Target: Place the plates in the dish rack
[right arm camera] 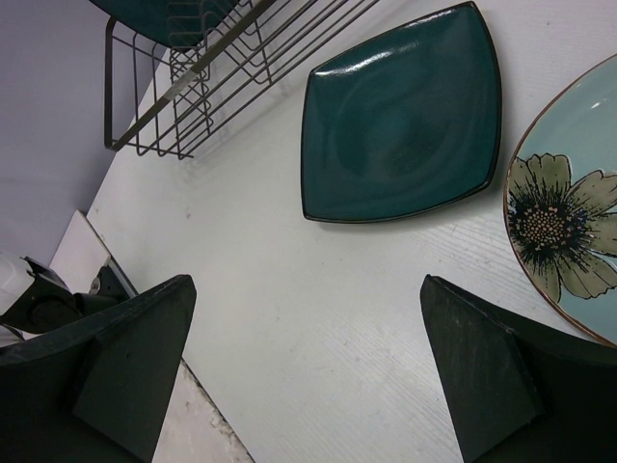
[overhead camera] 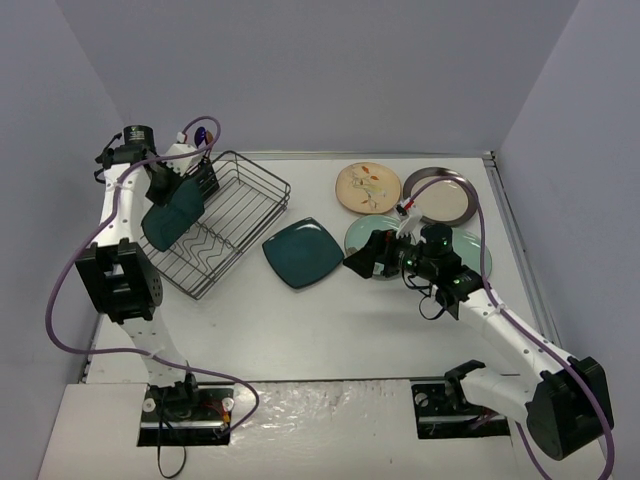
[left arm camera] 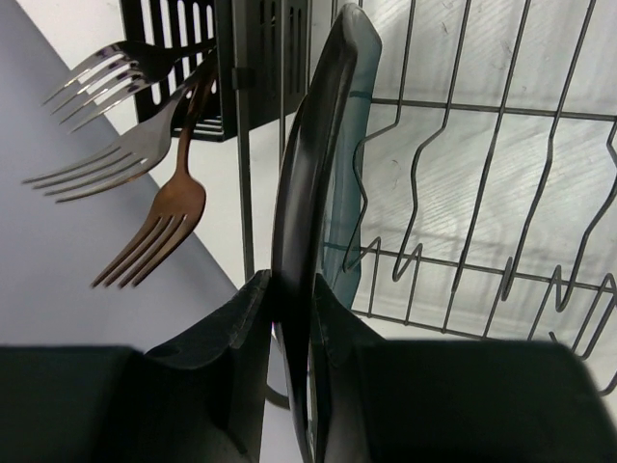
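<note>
My left gripper (overhead camera: 188, 190) is shut on the rim of a dark teal square plate (overhead camera: 168, 224) and holds it on edge over the left end of the black wire dish rack (overhead camera: 240, 215). In the left wrist view the plate (left arm camera: 323, 164) stands edge-on between my fingers (left arm camera: 339, 328), beside the wavy dividers (left arm camera: 482, 203). My right gripper (overhead camera: 366, 257) is open and empty above the left edge of a mint plate. A second teal square plate (overhead camera: 303, 252) lies flat right of the rack, also seen in the right wrist view (right arm camera: 400, 116). A flowered mint plate (right arm camera: 569, 222) lies beside it.
A cream floral plate (overhead camera: 368, 187) and a beige dark-rimmed plate (overhead camera: 440, 195) lie at the back right. Mint plates (overhead camera: 474, 252) lie partly under my right arm. The dark cutlery holder (left arm camera: 241, 58) holds several forks (left arm camera: 159, 217). Walls close in on three sides.
</note>
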Motion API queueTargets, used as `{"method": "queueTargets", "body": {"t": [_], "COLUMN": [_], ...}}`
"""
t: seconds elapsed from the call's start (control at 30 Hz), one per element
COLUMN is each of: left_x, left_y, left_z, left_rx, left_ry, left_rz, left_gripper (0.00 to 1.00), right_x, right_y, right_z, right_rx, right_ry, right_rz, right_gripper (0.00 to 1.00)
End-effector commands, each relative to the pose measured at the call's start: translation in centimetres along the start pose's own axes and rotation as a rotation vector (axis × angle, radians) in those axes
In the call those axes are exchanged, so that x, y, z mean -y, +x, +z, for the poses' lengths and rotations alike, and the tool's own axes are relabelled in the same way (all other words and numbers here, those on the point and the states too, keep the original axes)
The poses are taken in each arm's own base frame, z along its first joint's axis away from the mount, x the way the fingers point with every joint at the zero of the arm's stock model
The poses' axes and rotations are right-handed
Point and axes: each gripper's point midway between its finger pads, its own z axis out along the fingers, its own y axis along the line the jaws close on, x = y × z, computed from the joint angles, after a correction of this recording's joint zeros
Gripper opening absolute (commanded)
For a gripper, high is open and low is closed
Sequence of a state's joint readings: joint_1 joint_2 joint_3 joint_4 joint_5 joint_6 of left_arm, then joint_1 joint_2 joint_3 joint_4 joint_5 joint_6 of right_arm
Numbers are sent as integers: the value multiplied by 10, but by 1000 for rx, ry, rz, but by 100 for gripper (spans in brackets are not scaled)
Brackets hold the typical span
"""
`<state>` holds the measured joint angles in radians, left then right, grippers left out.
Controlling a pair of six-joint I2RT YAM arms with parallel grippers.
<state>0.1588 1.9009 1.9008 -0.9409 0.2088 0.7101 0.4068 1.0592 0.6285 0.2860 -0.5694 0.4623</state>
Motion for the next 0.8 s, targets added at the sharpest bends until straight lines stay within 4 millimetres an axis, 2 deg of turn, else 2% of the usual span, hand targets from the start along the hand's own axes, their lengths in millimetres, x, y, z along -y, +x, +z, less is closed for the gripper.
{"method": "queueTargets", "body": {"t": [0.0, 0.23, 0.27, 0.3, 0.37, 0.43, 0.5, 0.77], "left_x": [-26, -28, -29, -29, -32, -38, -44, -43], "left_y": [-20, -14, -14, -13, -10, -7, -7, -9], "left_z": [-27, -26, -25, -25, -25, -24, -24, -20], "left_rx": [85, 60, 60, 58, 45, 34, 32, 49], "left_ry": [-103, -110, -115, -120, -143, -173, -211, -211], "left_rz": [24, -7, -10, -13, -22, -28, -52, -73], "left_gripper": [0, 0, 8, 22, 26, 42, 45, 55], "right_x": [-12, -10, -11, -11, -11, -11, -12, -11], "right_y": [-14, -13, -13, -13, -13, -13, -14, -11], "right_z": [3, 4, 4, 4, 4, 4, 4, 5], "right_rx": [52, 51, 51, 51, 51, 52, 54, 51], "right_ry": [-56, -52, -54, -56, -56, -56, -59, -61], "right_rz": [-37, -32, -32, -32, -33, -33, -32, -32], "right_gripper": [100, 100, 100, 100, 100, 100, 100, 100]}}
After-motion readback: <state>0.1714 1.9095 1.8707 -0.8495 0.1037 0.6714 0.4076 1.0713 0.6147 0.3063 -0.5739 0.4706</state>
